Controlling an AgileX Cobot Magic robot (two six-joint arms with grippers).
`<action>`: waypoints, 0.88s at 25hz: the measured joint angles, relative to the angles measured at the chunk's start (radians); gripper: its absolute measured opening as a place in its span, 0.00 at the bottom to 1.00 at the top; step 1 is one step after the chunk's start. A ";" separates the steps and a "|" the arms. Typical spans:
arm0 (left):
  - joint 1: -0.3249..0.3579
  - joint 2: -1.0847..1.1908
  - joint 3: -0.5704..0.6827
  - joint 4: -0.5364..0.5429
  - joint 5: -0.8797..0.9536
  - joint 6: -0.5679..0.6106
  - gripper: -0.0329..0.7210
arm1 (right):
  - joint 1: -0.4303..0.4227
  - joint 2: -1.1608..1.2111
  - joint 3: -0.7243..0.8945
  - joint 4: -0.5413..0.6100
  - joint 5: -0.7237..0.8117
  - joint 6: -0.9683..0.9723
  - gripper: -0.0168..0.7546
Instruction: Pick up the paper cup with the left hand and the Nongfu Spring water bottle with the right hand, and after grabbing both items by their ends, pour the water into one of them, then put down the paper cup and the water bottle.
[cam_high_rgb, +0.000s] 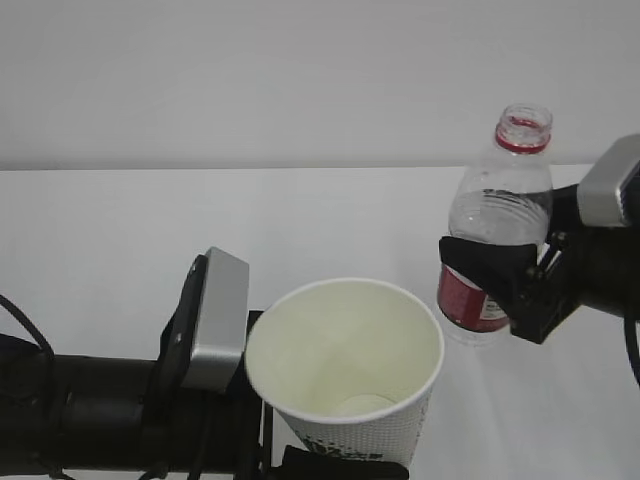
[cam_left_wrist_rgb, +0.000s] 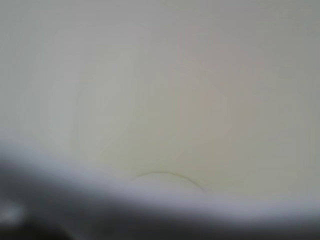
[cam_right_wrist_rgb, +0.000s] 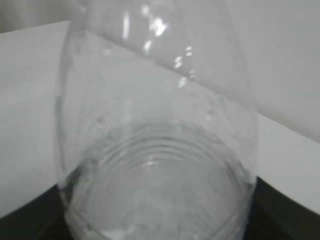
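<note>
The left hand (cam_high_rgb: 300, 455) grips the small white tapered paper cup (cam_high_rgb: 345, 375), mouth up, ready to receive; the right hand (cam_high_rgb: 500, 275) clamps the clear ribbed Nongfu Spring water bottle (cam_high_rgb: 500, 225), uncapped, just beside it for pouring.

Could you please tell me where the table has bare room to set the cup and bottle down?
The white table lies bare behind the left gripper and the paper cup. It is also bare at right, around the bottle in the right gripper.

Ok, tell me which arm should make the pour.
Right. Its tool grips the open bottle upright, beside and above the cup, which the left tool holds with its mouth open. Tilting the bottle leftward looks enough.
</note>
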 joint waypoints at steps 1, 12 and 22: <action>-0.001 0.000 0.000 0.000 0.000 0.000 0.73 | 0.015 0.000 -0.016 -0.002 0.014 0.000 0.70; -0.002 0.000 0.000 0.000 0.000 0.000 0.73 | 0.119 0.000 -0.131 -0.033 0.114 -0.004 0.70; -0.002 0.000 0.000 0.034 0.000 -0.009 0.73 | 0.123 0.000 -0.134 -0.103 0.123 -0.020 0.70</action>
